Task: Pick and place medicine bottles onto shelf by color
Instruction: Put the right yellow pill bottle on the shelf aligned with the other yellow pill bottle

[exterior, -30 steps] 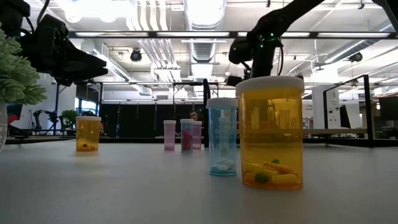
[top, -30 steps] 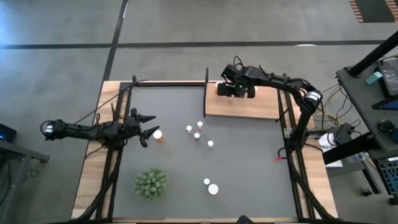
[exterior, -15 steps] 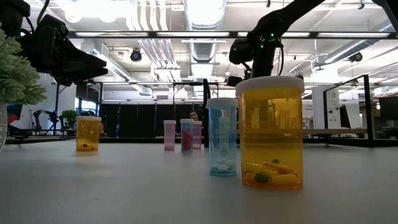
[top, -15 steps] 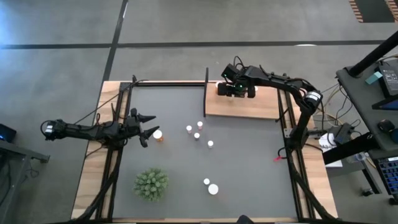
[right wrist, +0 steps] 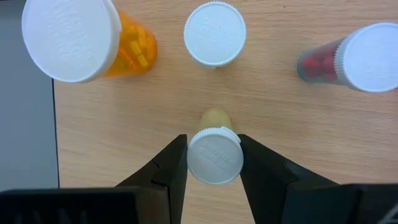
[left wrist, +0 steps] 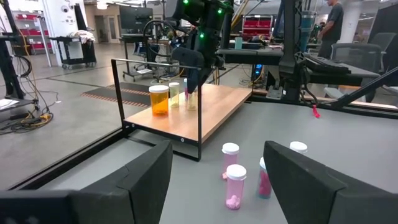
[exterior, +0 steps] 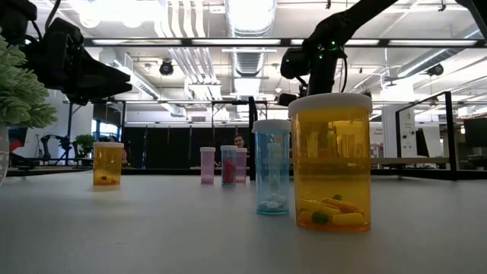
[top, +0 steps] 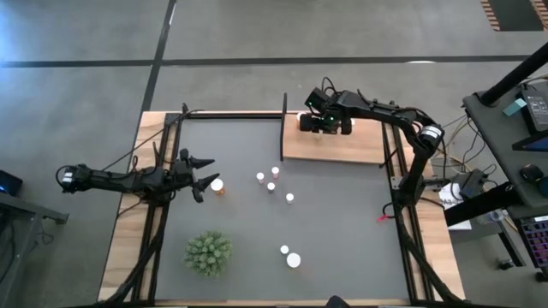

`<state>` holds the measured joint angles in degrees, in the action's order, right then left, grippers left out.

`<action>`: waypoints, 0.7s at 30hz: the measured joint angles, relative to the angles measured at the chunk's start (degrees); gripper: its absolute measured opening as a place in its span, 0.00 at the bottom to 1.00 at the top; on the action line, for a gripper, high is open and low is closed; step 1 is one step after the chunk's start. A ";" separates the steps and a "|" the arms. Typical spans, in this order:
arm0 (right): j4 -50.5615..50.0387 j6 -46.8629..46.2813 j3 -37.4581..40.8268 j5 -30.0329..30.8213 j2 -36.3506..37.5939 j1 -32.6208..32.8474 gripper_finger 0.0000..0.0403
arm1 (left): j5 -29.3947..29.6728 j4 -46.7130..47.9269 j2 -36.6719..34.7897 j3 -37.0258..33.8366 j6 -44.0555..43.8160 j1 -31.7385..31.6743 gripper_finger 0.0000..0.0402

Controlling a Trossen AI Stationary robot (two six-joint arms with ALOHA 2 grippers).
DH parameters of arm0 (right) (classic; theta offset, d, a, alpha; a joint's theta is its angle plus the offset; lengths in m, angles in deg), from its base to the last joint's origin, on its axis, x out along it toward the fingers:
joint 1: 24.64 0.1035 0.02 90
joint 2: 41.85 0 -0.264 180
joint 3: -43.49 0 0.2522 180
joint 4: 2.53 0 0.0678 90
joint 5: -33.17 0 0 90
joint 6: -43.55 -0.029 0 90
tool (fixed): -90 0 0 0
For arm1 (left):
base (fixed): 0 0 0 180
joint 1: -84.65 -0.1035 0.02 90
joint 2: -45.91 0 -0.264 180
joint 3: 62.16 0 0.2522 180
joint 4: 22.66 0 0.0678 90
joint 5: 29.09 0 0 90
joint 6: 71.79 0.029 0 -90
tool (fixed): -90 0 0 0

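Observation:
My right gripper [right wrist: 214, 163] hangs over the far left part of the light-wood shelf [top: 360, 147], shut on a small yellowish medicine bottle [right wrist: 215, 119]. Around it on the shelf stand an orange bottle [right wrist: 130, 53], a white-capped bottle [right wrist: 214, 34] and a red-filled bottle [right wrist: 317, 65]. My left gripper [top: 204, 171] waits open and level at the mat's left side, beside an orange bottle [top: 217, 185]. Several more bottles [top: 271, 186] stand on the dark mat. My right gripper pinches the yellowish bottle's white cap [right wrist: 214, 177] between its two fingers, one on each side of the cap. The fingers come from above, slanting down. The bottle is upright below them; whether its bottom rests on the shelf board I cannot tell.
A green spiky plant [top: 208, 253] stands near the mat's front left. Two bottles [top: 290, 257] stand near the front middle. Black frame posts [left wrist: 200, 102] rise at the shelf's edge toward the mat. The shelf's right part [top: 368, 152] is bare wood.

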<state>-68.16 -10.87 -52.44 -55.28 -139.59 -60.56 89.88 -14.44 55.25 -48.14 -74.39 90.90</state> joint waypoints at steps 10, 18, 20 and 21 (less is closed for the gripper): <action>0.12 0.46 0.02 1.41 0.00 0.00 0.36 | 0.00 0.02 0.00 0.00 -0.01 -0.01 0.59; 0.12 1.28 0.02 1.50 0.00 0.00 0.51 | 0.00 0.00 0.00 0.00 0.01 -0.01 0.59; 0.10 1.53 0.02 1.50 0.00 0.00 0.55 | 0.00 0.00 0.00 0.00 0.01 0.00 0.59; 0.05 1.53 -0.03 1.50 0.01 0.00 0.57 | 0.00 0.02 0.00 0.00 0.01 -0.01 0.59</action>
<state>-68.10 -9.34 -52.47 -53.78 -139.57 -60.56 89.88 -14.42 55.25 -48.14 -74.38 90.89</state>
